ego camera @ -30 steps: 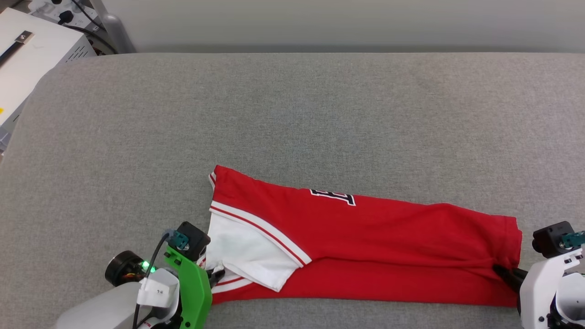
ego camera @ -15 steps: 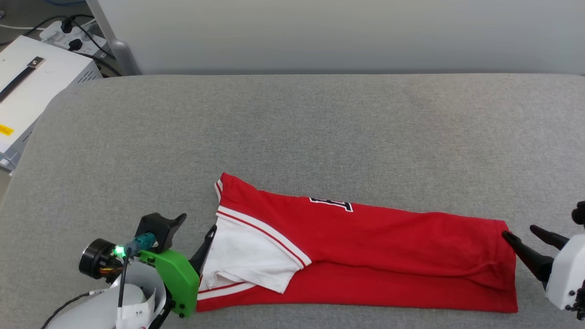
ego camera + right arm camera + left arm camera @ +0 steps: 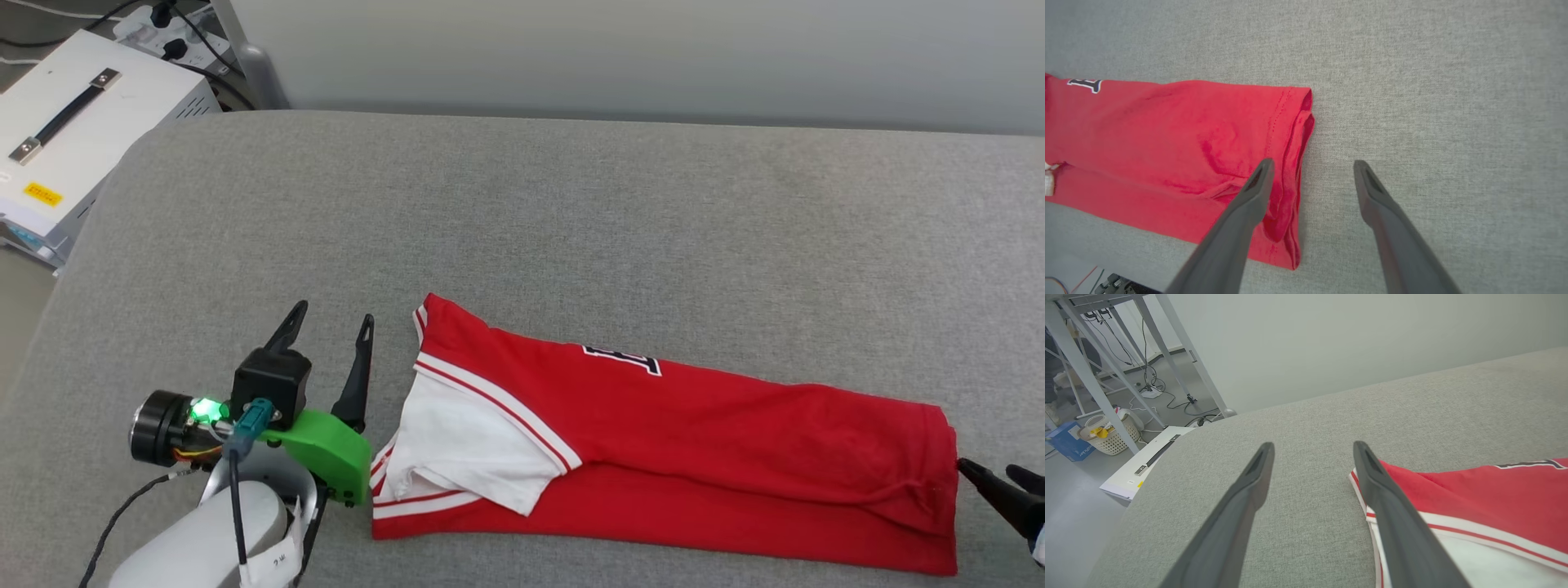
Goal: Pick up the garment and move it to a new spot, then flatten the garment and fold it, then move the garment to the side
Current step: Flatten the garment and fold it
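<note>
One garment [image 3: 735, 433] separates left end effector [image 3: 335, 311] from right end effector [image 3: 988, 466].

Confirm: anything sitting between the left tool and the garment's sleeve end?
Nothing visible. The left tool stands open just beside the garment, with a narrow strip of grey surface between them.

Print [image 3: 622, 360] mostly under garment [image 3: 735, 433] fold

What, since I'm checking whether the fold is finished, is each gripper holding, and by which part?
Nothing is held. The left gripper stands open beside the sleeve end of the garment; the right gripper stands open at its hem end.
</note>
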